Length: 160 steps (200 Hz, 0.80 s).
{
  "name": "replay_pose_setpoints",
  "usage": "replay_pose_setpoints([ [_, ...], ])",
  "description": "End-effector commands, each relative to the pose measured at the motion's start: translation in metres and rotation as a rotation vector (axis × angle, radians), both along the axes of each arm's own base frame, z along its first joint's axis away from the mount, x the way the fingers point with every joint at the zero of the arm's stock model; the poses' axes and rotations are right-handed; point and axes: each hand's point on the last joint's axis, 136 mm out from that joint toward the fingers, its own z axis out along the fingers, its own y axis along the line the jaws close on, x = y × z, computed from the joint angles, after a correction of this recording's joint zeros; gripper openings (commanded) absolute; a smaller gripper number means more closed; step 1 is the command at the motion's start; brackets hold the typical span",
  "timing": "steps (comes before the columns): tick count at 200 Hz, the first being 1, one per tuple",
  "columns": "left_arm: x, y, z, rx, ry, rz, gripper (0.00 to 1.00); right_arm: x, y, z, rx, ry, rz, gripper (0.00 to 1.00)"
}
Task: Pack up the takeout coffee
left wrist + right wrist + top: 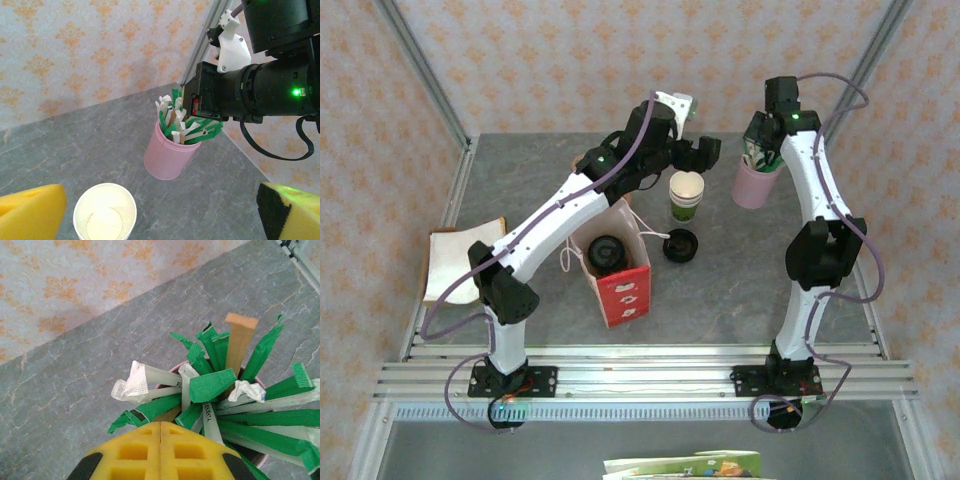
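Top external view: the takeout coffee [605, 250] stands inside the open red paper bag [620, 290], its round black lid showing through the mouth of the bag. The bag sits on the grey bench [740, 290], left of centre and close under the left arm. Just beyond it is a lidless green cup [686, 195] with a cream inside, and a loose black lid [680, 245] lies flat on the bench to the right of the bag.

The left arm reaches to the far middle of the bench. From its wrist camera, the left fingers [30, 210] are spread wide with nothing between them, and the lidless cup sits below, nearer the left one.

The right arm bends over a pink cup [752, 185] at the far right, which is stuffed with green and white packets [210, 385] and a wooden stick [239, 340]. The right fingers [160, 450] are pressed together, yellow pad against yellow pad, right at the top of that bunch. I cannot tell whether a packet is pinched between them.
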Motion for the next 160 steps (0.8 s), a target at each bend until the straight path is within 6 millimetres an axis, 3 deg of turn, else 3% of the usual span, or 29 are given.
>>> replay_pose_setpoints([
  [1,-0.005,0.004,0.02,-0.013,-0.03,0.017,0.99,-0.012,-0.011,0.06,-0.028,-0.12,-0.034,0.0],
  [49,-0.011,0.006,0.033,-0.017,-0.062,0.02,0.99,-0.018,-0.011,0.084,-0.02,-0.168,-0.035,0.0],
  [96,-0.024,0.013,0.059,-0.027,-0.146,0.02,0.99,-0.036,-0.005,0.129,-0.004,-0.254,-0.014,0.0],
  [126,-0.039,0.024,0.08,-0.045,-0.2,0.017,0.99,-0.055,0.0,0.161,0.01,-0.313,0.0,0.0],
  [160,-0.063,0.05,0.107,-0.065,-0.265,0.036,0.99,-0.08,0.008,0.191,0.038,-0.376,0.021,0.0],
])
